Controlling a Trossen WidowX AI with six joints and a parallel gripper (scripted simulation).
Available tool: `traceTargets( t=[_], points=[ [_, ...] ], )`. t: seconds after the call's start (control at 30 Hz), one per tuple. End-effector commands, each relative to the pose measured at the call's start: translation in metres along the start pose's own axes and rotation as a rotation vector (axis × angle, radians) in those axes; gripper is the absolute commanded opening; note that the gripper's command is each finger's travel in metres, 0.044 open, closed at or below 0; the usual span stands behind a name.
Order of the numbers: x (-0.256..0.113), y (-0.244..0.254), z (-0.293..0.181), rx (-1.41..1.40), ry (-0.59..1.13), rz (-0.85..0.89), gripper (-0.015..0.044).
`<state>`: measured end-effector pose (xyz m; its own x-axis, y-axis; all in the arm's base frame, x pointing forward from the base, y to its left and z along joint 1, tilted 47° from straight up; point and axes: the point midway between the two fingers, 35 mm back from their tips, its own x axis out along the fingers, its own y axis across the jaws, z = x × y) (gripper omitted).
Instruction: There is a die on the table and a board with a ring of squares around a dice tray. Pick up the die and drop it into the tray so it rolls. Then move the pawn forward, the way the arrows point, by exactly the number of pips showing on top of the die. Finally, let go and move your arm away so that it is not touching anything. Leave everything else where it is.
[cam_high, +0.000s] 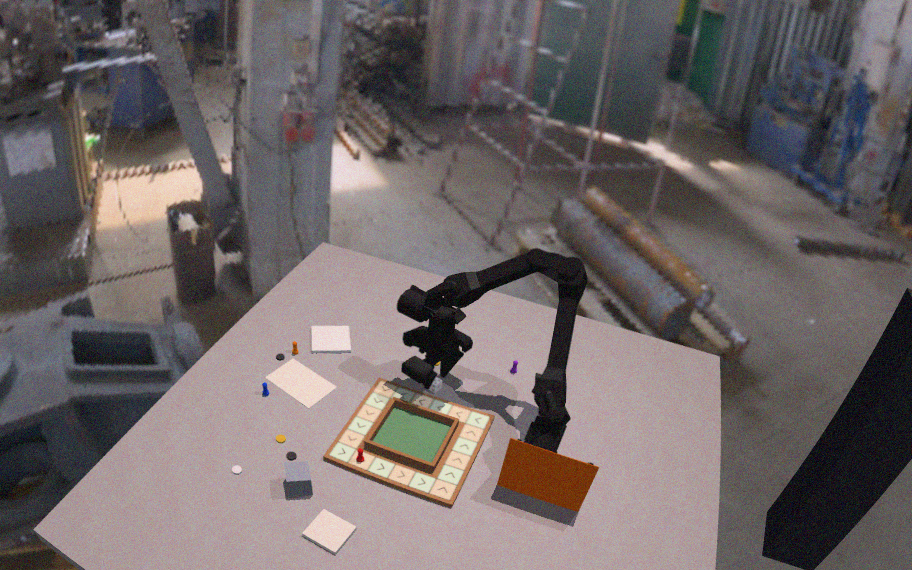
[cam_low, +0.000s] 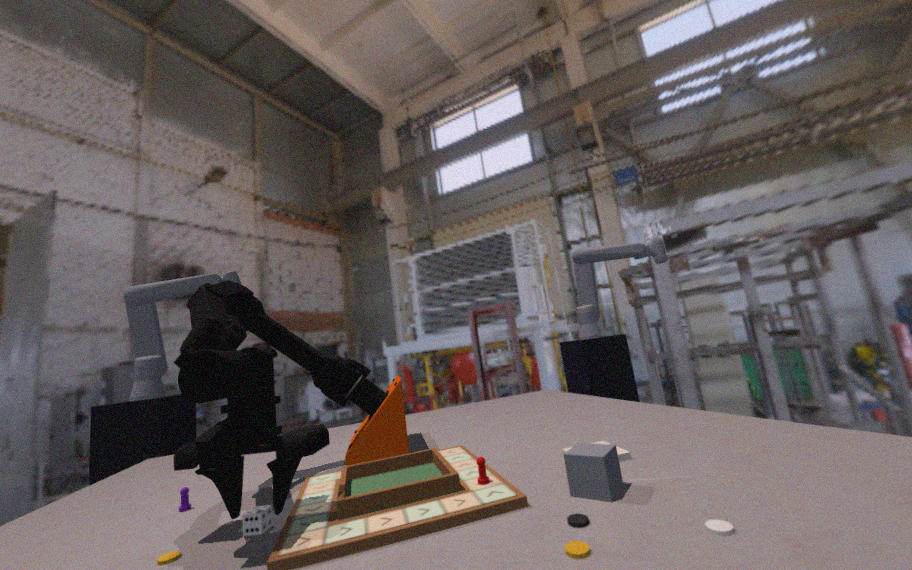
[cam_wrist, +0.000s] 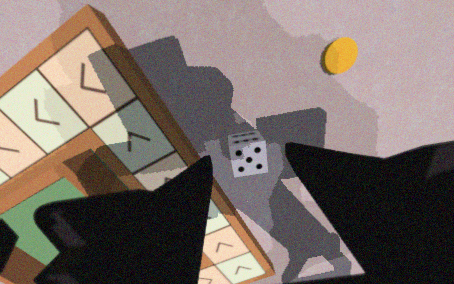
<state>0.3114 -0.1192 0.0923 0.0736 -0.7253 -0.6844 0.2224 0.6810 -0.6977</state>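
Note:
A white die rests on the table just outside the board's rim, with five pips on top. My gripper is open above it, pointing down. In the wrist view the die shows between the fingertips, which are not closed on it. The board carries a ring of arrowed squares around the green-floored dice tray, which is empty. The red pawn stands upright on a square beside the ring's left corner square in the top view.
A yellow disc and a purple pawn are near the arm. An orange wedge stands by the arm's base. A grey block, blue pawn, orange pawn and several discs and cards lie beyond the board.

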Motion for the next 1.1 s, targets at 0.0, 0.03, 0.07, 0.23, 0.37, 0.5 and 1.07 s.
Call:
traceTargets(
  t=[0.0,0.03,0.07,0.23,0.37,0.5,1.07],
  points=[
    [0.006,0.000,0.000,-0.005,-0.001,0.000,0.0275],
    [0.007,0.000,-0.001,-0.005,-0.001,-0.001,0.0275],
    [0.009,0.000,-0.001,-0.005,-0.001,-0.001,0.0275],
    [0.010,0.000,-0.001,-0.005,-0.001,-0.001,0.0196],
    [0.010,0.000,-0.001,-0.005,-0.001,-0.001,0.0111],
    [0.010,0.000,-0.001,-0.005,-0.001,-0.001,0.0084],
    [-0.058,0.008,0.010,-0.005,0.003,0.013,0.0000]
  ],
)
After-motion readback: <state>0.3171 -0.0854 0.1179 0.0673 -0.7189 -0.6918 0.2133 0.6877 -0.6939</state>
